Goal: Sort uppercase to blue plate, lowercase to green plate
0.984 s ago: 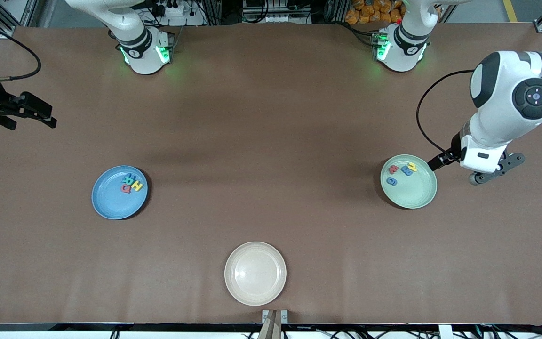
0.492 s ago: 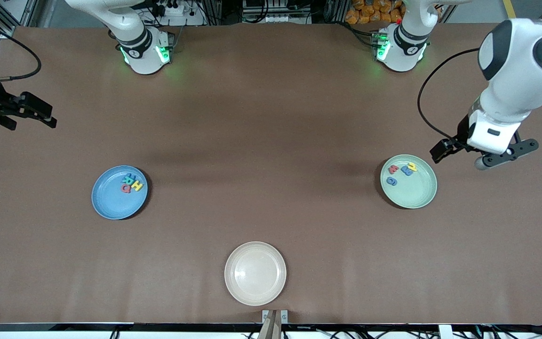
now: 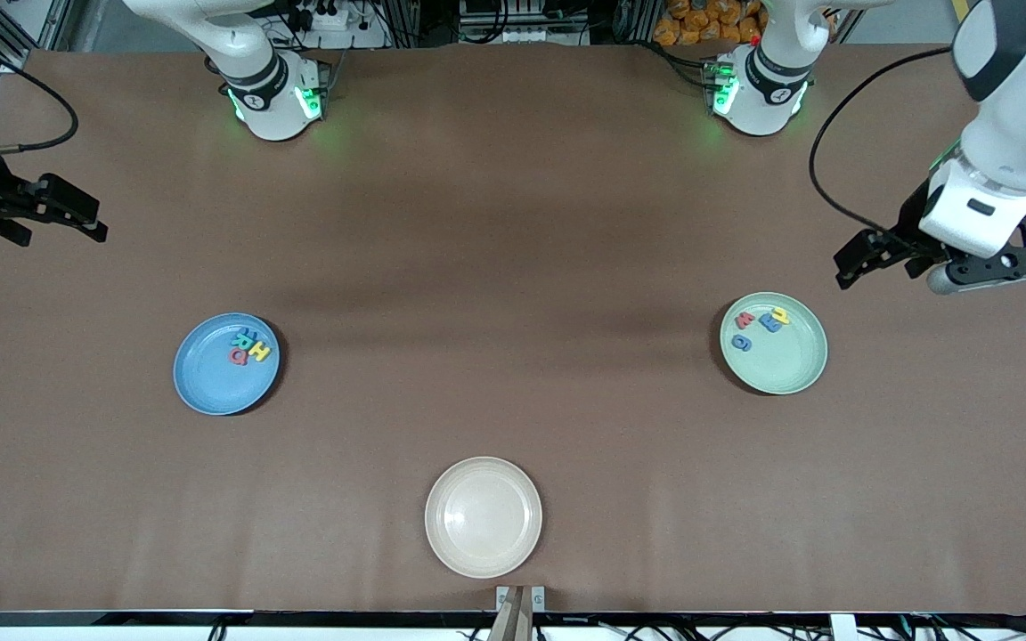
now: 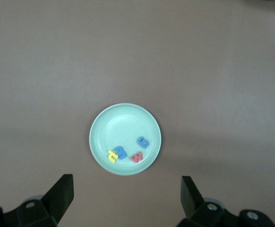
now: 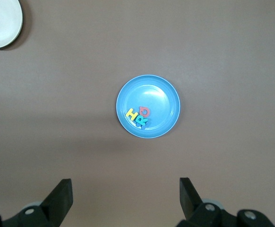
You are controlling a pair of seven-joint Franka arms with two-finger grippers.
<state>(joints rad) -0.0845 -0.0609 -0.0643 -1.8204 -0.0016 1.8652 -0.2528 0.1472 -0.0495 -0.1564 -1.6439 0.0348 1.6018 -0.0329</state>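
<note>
The blue plate [image 3: 210,374] [image 5: 158,92] lies toward the right arm's end and holds uppercase letters [image 3: 250,345]: a yellow H [image 5: 132,114], a teal R [image 5: 141,121] with a blue letter beside it, and a red Q [image 5: 146,112]. On the green plate [image 3: 785,361] [image 4: 123,120], toward the left arm's end, are lowercase letters [image 3: 758,322]: a yellow h [image 4: 112,154], blue m [image 4: 121,152], red w [image 4: 137,156] and blue g [image 4: 143,141]. My left gripper [image 3: 865,256] [image 4: 127,198] hangs open and empty, high over bare table beside the green plate. Over the table's edge at the right arm's end, my right gripper [image 3: 77,218] [image 5: 125,198] waits, open and empty.
A cream plate [image 3: 483,516] [image 5: 0,21] with nothing on it sits near the table's front edge, midway between the two arms. The brown table [image 3: 513,267] carries nothing else. The arm bases [image 3: 277,98] stand along the table's back edge.
My left arm has risen and drawn away from the green plate, toward its own end of the table and its base. The right arm, the plates and the letters have not moved.
</note>
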